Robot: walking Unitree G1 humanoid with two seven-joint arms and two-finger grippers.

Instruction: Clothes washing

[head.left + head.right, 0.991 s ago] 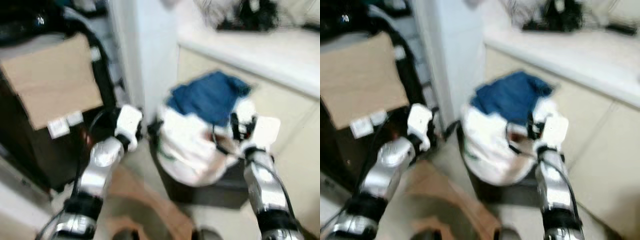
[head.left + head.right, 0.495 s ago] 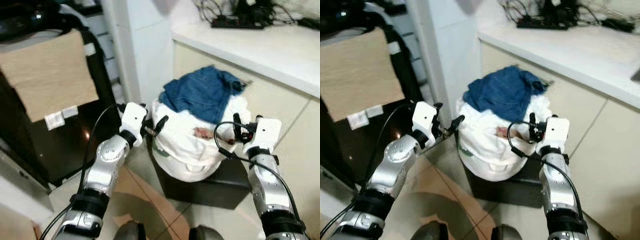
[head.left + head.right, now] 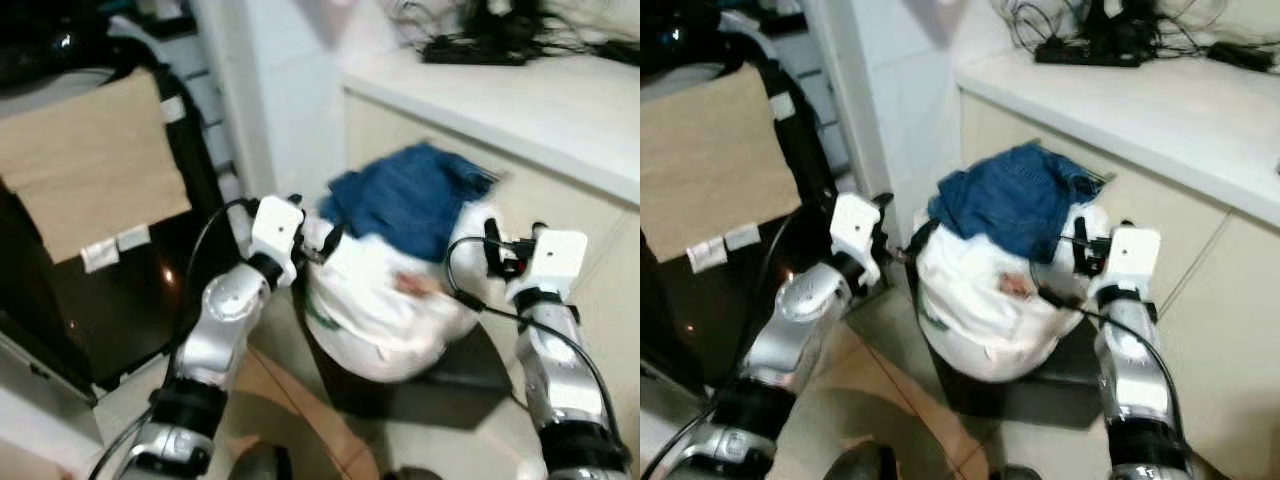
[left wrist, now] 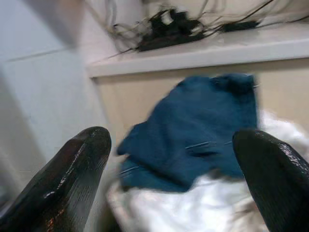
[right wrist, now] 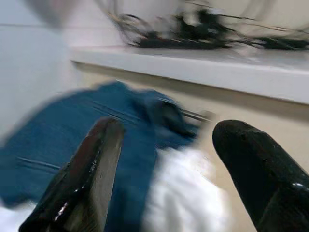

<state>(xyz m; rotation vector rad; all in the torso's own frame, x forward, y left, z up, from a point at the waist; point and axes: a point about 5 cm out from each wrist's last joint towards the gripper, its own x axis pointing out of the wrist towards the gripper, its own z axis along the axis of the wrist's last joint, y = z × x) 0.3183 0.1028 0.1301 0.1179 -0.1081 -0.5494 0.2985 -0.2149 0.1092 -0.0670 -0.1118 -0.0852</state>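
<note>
Nearest the head camera, the two silver arms reached forward on either side of a heaped laundry load; the left gripper (image 3: 902,248) sat against the left flank of the white laundry bundle (image 3: 980,300), and the right gripper (image 3: 1080,250) against its right flank, so the bundle lay between the two grippers. In each wrist view the jaws stood spread wide with nothing pinched between them. The bundle rested on a dark bin (image 3: 1010,385), and the blue denim garment (image 3: 1015,200) was draped over its top, just beyond and between both sets of fingers.

The step in hand looked like an approach to lift or grip the clothes; to do it well, both grippers would likely need to close in evenly from the two flanks, low enough to catch the white cloth and not merely skim the denim, since soft fabric may slump and slip out of a shallow pinch; keeping the arms level should stop the pile tipping toward the cabinet behind.

The head views showed the bin, the floor and a cardboard sheet (image 3: 710,170) off to the left; the left wrist view showed the denim's folds (image 4: 203,130) closely, framed by its black fingertips (image 4: 72,169); farthest off, the counter (image 5: 231,63) carried a tangle of black cables (image 5: 193,31).
</note>
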